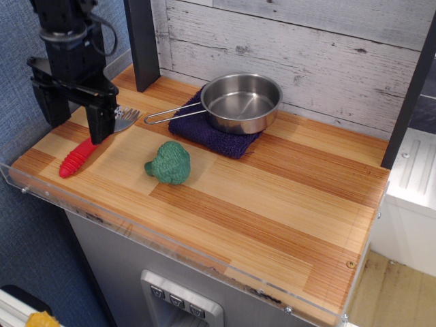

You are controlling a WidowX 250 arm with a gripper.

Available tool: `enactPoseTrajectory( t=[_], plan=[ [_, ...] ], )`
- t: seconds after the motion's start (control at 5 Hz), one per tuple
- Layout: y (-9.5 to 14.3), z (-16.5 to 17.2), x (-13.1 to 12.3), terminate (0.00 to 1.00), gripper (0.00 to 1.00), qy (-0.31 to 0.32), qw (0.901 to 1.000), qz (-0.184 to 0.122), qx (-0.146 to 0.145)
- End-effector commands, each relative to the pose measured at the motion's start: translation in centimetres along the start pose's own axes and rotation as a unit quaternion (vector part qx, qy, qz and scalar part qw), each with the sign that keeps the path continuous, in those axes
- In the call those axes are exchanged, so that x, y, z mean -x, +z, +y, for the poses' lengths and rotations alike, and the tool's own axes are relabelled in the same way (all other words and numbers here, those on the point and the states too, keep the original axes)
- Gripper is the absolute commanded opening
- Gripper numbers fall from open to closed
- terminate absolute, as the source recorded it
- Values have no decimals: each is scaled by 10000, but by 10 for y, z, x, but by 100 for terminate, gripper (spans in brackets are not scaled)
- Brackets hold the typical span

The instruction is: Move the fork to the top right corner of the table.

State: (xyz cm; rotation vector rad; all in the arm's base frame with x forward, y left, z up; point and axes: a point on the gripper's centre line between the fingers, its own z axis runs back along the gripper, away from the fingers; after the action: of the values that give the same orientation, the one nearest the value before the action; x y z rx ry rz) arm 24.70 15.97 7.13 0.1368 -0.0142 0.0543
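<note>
Directly beneath the open gripper (76, 116), the fork (84, 151) lies ungripped

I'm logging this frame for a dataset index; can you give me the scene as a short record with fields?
gripper: black two-finger gripper, open, over the fork at the table's left end
fork: red ribbed-handled fork with silver tines, lying flat, not gripped
table: striped wooden table with clear acrylic rim
pan: steel pan with wire handle, on a dark purple cloth
other: green broccoli toy, near the middle
</note>
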Motion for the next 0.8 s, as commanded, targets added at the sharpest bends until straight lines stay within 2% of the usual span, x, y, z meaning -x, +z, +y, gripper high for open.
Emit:
enactPoseTrajectory(
  t=[0.0, 0.2, 0.6],
  plan=[
    [-9, 39, -7, 0, 100, 315, 9977, -511, -304],
    [-21, 42, -13, 0, 100, 400, 9977, -482, -244],
    [-39, 41, -19, 0, 100, 649, 9965, -486, 185]
  ],
)
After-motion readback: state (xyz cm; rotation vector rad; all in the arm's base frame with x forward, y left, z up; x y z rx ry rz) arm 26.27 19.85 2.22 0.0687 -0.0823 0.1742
